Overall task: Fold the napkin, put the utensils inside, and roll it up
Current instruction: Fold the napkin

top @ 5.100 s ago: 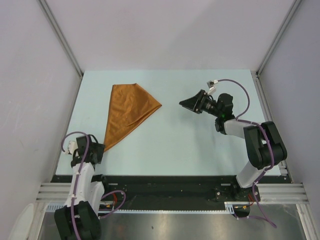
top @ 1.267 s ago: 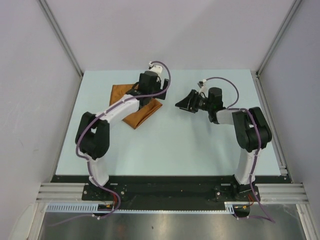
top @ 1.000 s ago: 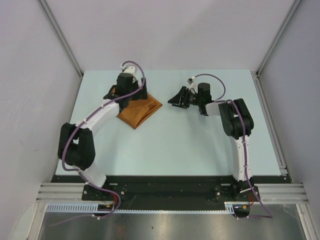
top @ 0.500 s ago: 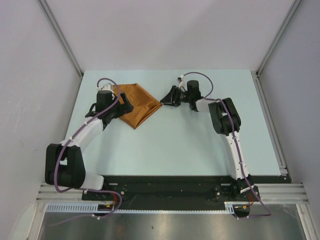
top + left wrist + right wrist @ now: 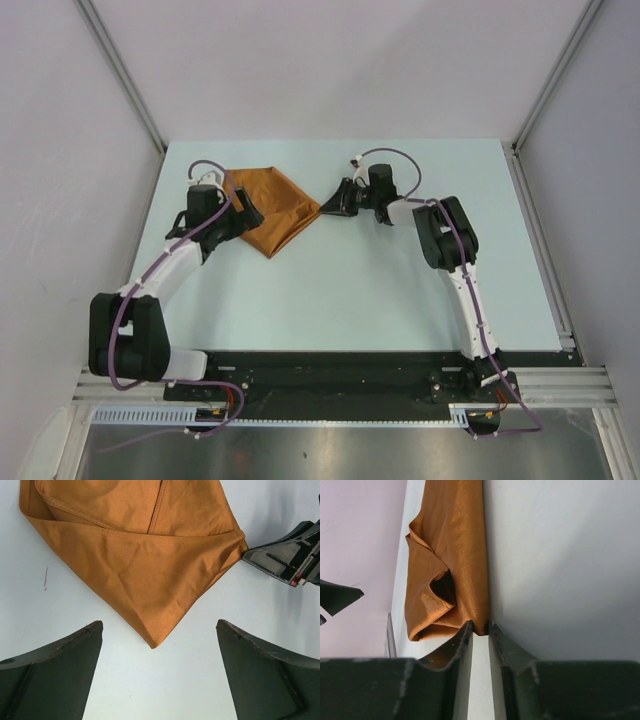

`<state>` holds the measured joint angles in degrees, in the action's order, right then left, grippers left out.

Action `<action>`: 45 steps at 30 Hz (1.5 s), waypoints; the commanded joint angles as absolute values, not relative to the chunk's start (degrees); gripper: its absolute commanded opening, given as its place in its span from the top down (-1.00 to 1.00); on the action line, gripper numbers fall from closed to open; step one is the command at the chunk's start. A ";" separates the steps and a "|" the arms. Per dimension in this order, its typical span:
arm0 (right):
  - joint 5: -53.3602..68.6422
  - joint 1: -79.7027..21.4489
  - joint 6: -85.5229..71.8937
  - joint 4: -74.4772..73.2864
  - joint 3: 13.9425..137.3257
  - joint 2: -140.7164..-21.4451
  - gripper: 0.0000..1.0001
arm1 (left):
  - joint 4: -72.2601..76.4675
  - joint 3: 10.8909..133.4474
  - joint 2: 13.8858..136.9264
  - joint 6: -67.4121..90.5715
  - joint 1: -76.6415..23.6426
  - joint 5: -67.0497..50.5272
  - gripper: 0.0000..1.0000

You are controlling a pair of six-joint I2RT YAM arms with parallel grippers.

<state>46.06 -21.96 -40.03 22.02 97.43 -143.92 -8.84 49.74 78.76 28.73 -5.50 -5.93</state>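
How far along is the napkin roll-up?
Done: the rust-orange shiny cloth napkin lies folded in layers. In hand: right jaws, nearly shut, sit at its right corner, though a firm pinch isn't clear. Left jaws stand open beside it, holding nothing. Left: no utensils in view, so loading and rolling remain.

The two arms are built in the same way. The left arm (image 5: 172, 262) and the right arm (image 5: 470, 300) have slim white links, joined by bulky black joints. A thin purple cable (image 5: 384, 150) runs along each arm and makes a loop at the far end, beside a small white plug (image 5: 207, 180). The left gripper (image 5: 159, 625) has two dark, matt fingers (image 5: 50, 675) shaped like wedges, with worn, slightly scratched edges. The right gripper (image 5: 480, 626) has the same dark fingers. Its side is ribbed and carries a small red mark (image 5: 295, 580).
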 commanded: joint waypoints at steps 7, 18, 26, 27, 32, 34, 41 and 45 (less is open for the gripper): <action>43.86 -22.24 -45.96 32.33 91.85 -143.27 1.00 | -8.88 47.46 72.95 29.18 -4.22 -6.77 -0.99; 36.84 -22.41 -49.39 37.79 71.57 -130.79 1.00 | -9.67 42.98 67.16 29.53 -3.87 -7.20 -0.99; 31.73 -23.11 -51.68 38.76 53.64 -118.15 1.00 | -9.41 39.47 63.20 30.15 -3.87 -8.00 -0.99; 30.60 -23.29 -51.68 38.67 51.70 -116.47 1.00 | -9.49 39.20 62.76 30.23 -3.87 -8.00 -0.99; 26.55 -24.43 -51.33 35.08 38.80 -106.19 1.00 | -10.28 38.06 59.77 30.41 -3.87 -9.40 -1.00; 24.00 -24.70 -51.07 32.44 35.17 -100.48 1.00 | -11.16 38.14 58.89 30.15 -3.87 -9.58 -0.99; 17.06 -26.45 -49.31 18.22 25.32 -84.57 1.00 | -12.92 39.37 56.34 28.57 -3.87 -11.33 -0.99; 14.07 -27.16 -48.69 11.79 23.03 -79.02 0.98 | -13.88 42.18 58.17 25.94 -3.87 -13.35 -0.99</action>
